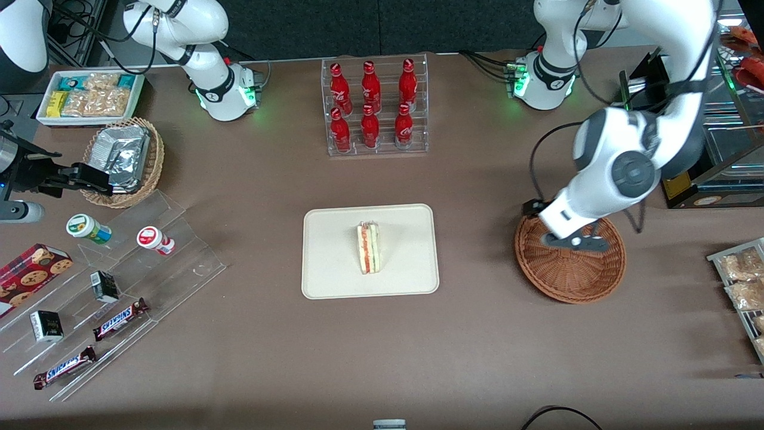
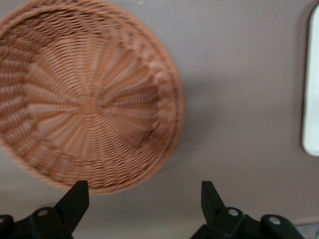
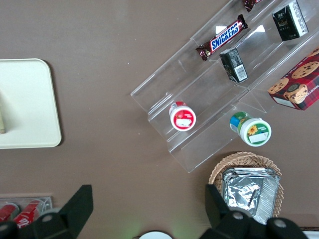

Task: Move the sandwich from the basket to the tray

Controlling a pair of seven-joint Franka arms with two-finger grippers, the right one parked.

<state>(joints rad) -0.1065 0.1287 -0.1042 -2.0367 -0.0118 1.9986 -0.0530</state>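
From the front camera I start at the left edge of the frame: a white box of snack packets (image 1: 89, 95) sits in the upper left corner, and just below it a tan wicker basket (image 1: 152, 170) holding silver foil packets (image 1: 122, 156). Lower down on the left, a clear acrylic step display (image 1: 179, 263) carries a green-capped cup (image 1: 88, 229), a red-capped cup (image 1: 155, 239) and two Snickers bars (image 1: 119, 318), with a cookie box (image 1: 30, 276) at the frame's left edge.

At the top centre I see a clear rack with six red soda bottles (image 1: 373, 107). Below it, in the middle of the frame, lies the tray (image 1: 334, 263), and the sandwich (image 1: 369, 248) is on it, standing on edge roughly at the tray's centre with its red and green filling facing up at the camera.

Moving right, the basket (image 1: 570, 278) sits on the brown table (image 1: 477, 346), well apart from the tray. I see nothing in it; the wrist camera shows bare weave (image 2: 89, 104) down to its centre. My gripper (image 1: 576, 242) hangs over the basket's upper part in the front frame, near the rim. In the wrist view its fingertips (image 2: 75, 199) are spread wide with nothing between them.

At the right edge of the frame, more snack bags (image 1: 740, 280) lie on a rack.
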